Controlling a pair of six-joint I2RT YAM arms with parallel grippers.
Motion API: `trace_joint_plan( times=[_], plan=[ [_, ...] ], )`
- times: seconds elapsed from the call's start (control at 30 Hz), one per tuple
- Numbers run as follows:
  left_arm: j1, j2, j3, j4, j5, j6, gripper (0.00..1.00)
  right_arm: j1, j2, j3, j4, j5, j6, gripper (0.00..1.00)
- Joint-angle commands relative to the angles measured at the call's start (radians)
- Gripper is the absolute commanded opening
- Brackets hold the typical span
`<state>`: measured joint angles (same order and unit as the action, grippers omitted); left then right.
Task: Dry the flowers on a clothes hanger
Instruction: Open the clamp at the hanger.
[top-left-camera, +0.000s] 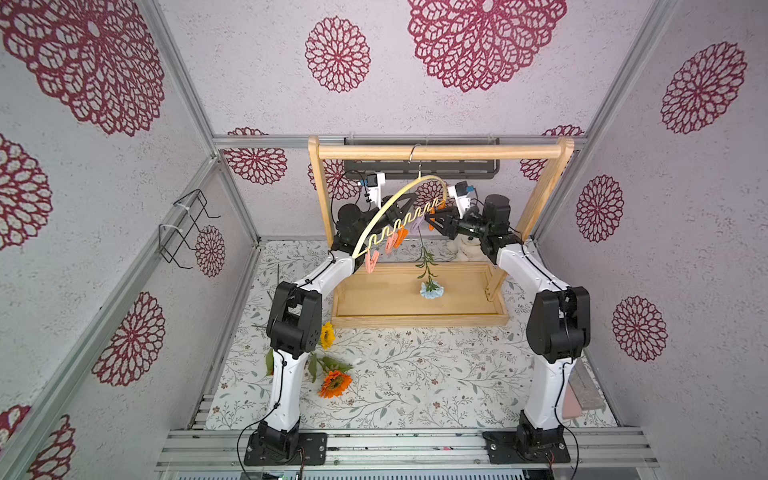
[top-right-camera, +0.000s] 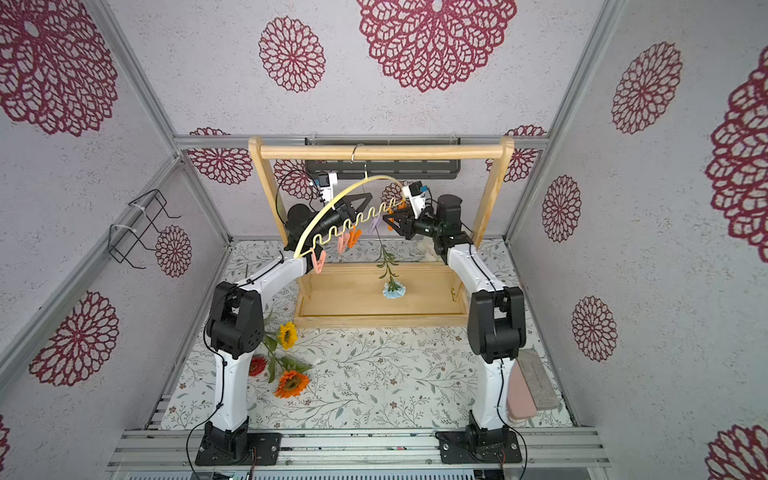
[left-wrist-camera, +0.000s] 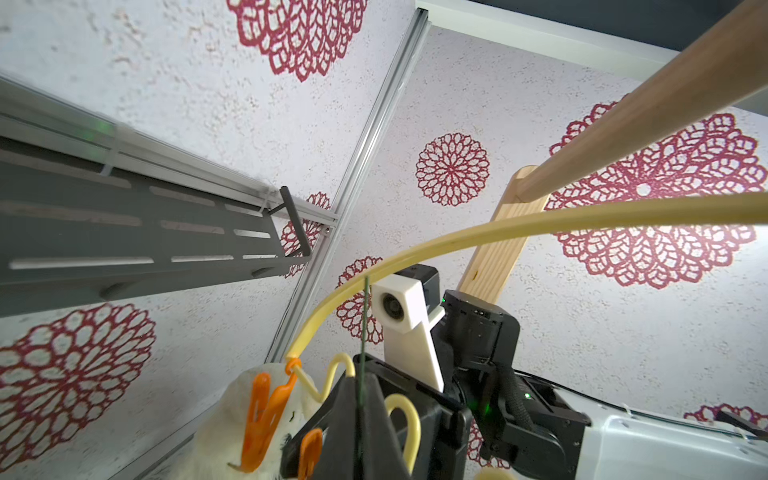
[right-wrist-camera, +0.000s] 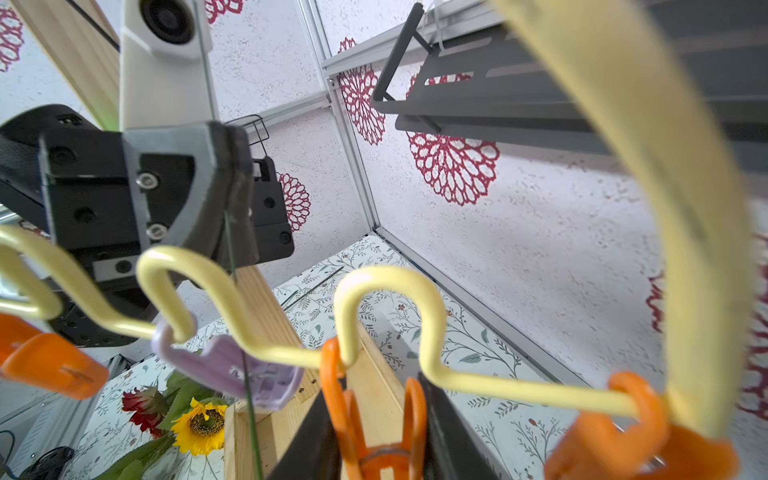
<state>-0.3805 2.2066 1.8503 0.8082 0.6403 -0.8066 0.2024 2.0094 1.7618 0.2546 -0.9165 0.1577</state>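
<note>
Blooms lie nearest on the tabletop (top-left-camera: 415, 374): sunflower (top-left-camera: 327, 335), orange bloom (top-left-camera: 335, 383) and red bloom (top-right-camera: 257, 365), not yet hung. Farther in, the left gripper (right-wrist-camera: 230, 224) has its jaws shut on the carnation (top-left-camera: 431, 289) stem, head down. The right gripper (right-wrist-camera: 380, 440) has its jaws pressing an orange clothespin (right-wrist-camera: 336, 386) on the clothes hanger (right-wrist-camera: 386, 274), beside the lilac clothespin (right-wrist-camera: 232, 370). Best to squeeze fully, slide the stem into the mouth, then ease off (the hanger likely swings freely). It hooks on the wooden rack (top-left-camera: 440, 151) behind.
</note>
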Motion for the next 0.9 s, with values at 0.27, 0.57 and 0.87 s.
trace_joint_plan(
  times=[0.27, 0.57, 0.87],
  plan=[
    [-0.002, 0.016, 0.049, -0.031, -0.207, 0.007, 0.0, -0.006, -0.127, -0.075, 0.091, -0.028, 0.003, 0.31],
    [-0.021, 0.069, 0.062, 0.0, -0.097, 0.016, 0.0, -0.018, -0.147, -0.108, 0.096, 0.015, -0.007, 0.3],
    [-0.027, 0.037, -0.052, 0.076, -0.063, 0.014, 0.0, -0.026, -0.158, -0.124, 0.078, 0.047, -0.034, 0.3]
  ],
)
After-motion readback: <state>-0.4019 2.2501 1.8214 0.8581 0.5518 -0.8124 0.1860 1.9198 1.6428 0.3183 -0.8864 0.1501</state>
